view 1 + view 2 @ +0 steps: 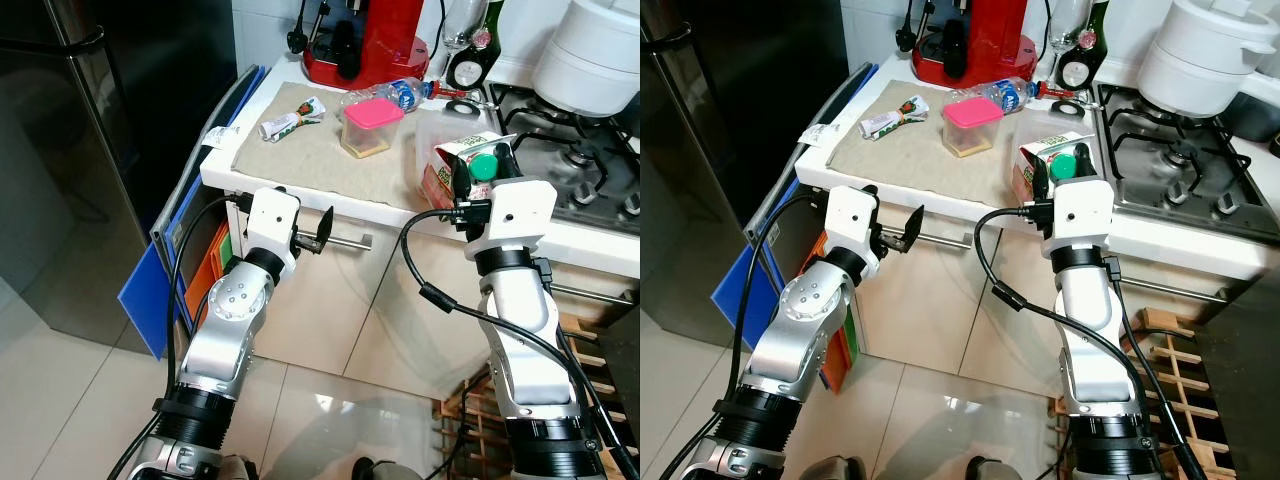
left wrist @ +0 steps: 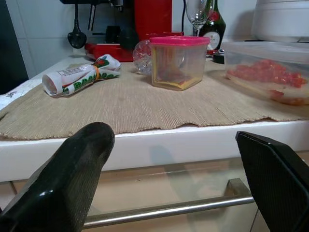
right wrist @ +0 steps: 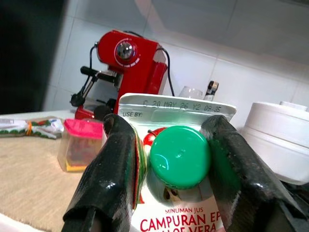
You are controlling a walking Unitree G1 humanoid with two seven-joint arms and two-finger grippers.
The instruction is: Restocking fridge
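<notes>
R gripper (image 1: 478,175) clamped on juice carton (image 3: 179,193) w/ green cap (image 3: 179,156), at counter (image 1: 940,195) front edge beside stove (image 1: 1180,150). L gripper (image 1: 312,232) fingers apart, nothing held, below counter edge nr drawer handle (image 2: 169,209).

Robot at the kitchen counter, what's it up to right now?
It stands facing the counter beside the dark fridge. The right gripper is shut on a juice carton with a green cap, at the counter edge near the gas stove. The left gripper is open, holding nothing, below the counter edge by the drawer handle. On the woven mat lie a pink-lidded container, a rolled packet and a plastic bottle.
</notes>
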